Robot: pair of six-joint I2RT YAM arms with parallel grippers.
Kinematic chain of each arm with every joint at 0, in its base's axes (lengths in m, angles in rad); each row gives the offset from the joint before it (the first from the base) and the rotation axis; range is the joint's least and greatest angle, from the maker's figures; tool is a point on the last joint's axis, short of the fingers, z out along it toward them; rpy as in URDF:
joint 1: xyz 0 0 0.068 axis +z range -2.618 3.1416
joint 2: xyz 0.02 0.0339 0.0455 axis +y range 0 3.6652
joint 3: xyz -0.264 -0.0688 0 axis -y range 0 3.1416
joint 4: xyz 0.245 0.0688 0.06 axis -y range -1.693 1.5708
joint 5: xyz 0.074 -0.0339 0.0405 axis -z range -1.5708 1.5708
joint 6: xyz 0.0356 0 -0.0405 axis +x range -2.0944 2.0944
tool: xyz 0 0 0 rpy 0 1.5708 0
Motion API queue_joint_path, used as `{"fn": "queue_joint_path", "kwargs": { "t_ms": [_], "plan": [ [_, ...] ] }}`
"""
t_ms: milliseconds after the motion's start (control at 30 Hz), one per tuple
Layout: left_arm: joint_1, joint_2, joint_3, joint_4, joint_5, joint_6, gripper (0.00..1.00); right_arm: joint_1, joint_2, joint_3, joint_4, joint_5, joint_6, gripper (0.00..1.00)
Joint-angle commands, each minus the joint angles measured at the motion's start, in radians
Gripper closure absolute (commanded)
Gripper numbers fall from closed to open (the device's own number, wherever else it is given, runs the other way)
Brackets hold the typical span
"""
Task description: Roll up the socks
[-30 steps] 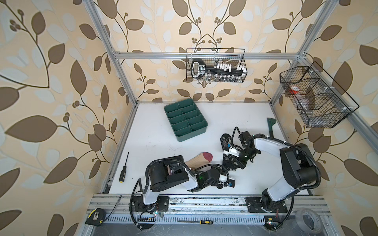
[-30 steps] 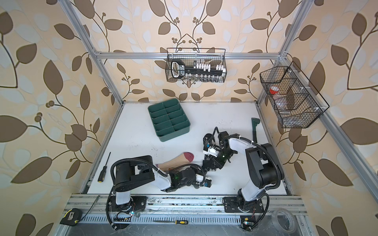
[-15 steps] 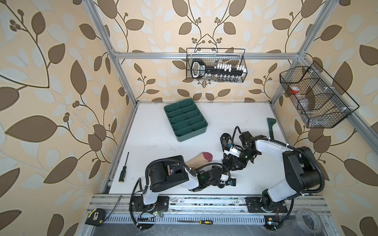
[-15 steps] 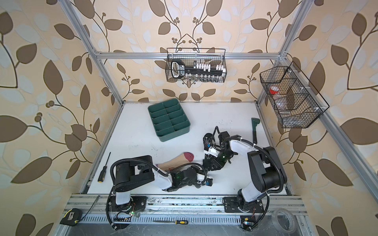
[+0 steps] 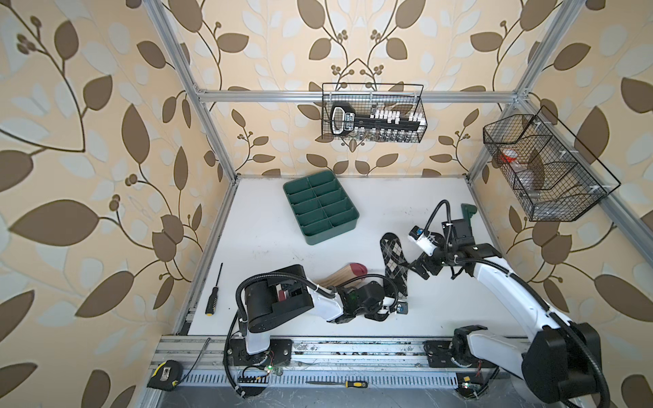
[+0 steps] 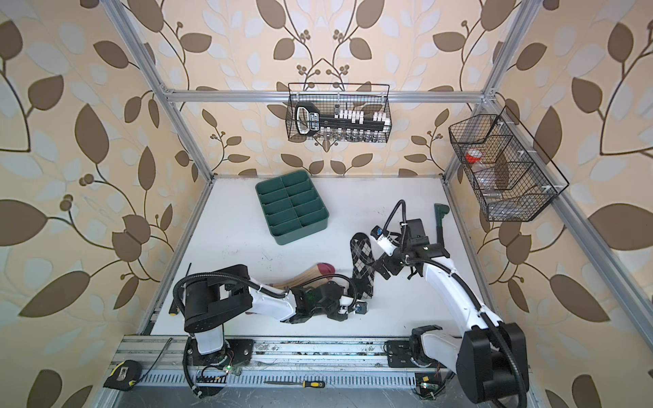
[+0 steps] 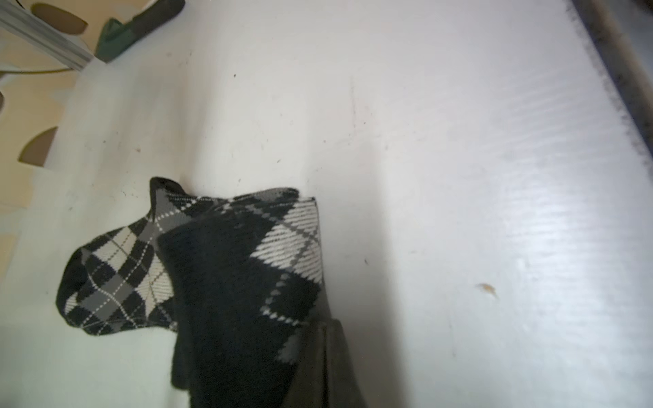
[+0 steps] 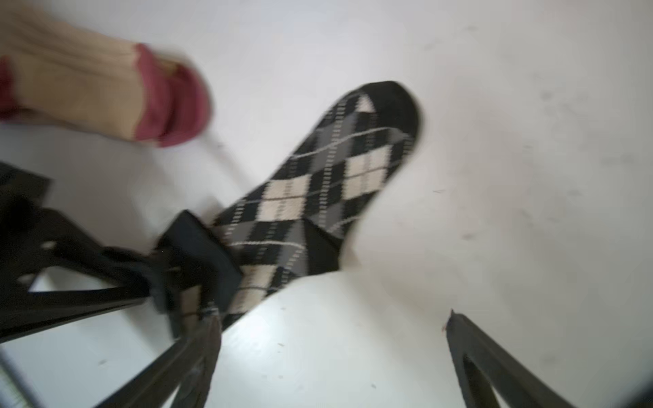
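Observation:
A black argyle sock [image 5: 391, 255] [image 6: 361, 259] lies on the white table, toe towards the back. Its near end is folded over, and my left gripper [image 5: 394, 295] [image 6: 360, 295] [image 7: 323, 330] is shut on that fold [image 7: 247, 282]. A beige sock [image 5: 341, 279] [image 6: 304, 277] [image 8: 81, 81] with a maroon toe lies to its left, partly hidden under my left arm. My right gripper [image 5: 420, 270] [image 6: 383, 270] [image 8: 332, 328] stands open just right of the argyle sock [image 8: 335, 169], with nothing held between its fingers.
A green divided tray [image 5: 321, 206] sits at the back centre. A green-handled tool [image 5: 467, 212] lies by the right wall, and a screwdriver [image 5: 213, 295] at the left edge. Wire baskets [image 5: 371, 118] [image 5: 544, 169] hang on the walls.
My right gripper has opened, let go of the argyle sock and moved up and away. The left gripper has stayed shut in place.

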Motion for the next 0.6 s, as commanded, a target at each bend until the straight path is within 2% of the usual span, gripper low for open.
{"fn": "queue_joint_path", "kwargs": {
  "t_ms": [0,100,200,333,433,567],
  "plan": [
    [0.054,-0.051,0.069,-0.254,0.199,-0.077,1.00,-0.022,-0.102,-0.015,0.126,0.286,0.079,0.00],
    [0.093,-0.036,0.117,-0.345,0.268,-0.085,1.00,-0.012,-0.212,-0.008,0.095,0.333,0.034,0.00],
    [0.115,-0.015,0.147,-0.376,0.309,-0.082,1.00,0.048,-0.323,-0.013,0.022,0.313,-0.032,0.02],
    [0.148,0.016,0.206,-0.425,0.387,-0.097,1.00,0.266,-0.493,-0.071,-0.186,0.294,-0.254,0.02],
    [0.174,0.038,0.254,-0.470,0.455,-0.112,1.00,0.428,-0.637,-0.146,-0.288,0.406,-0.358,0.02],
    [0.198,0.065,0.293,-0.505,0.513,-0.130,1.00,0.603,-0.789,-0.189,-0.362,0.510,-0.416,0.02]
  ]
}}
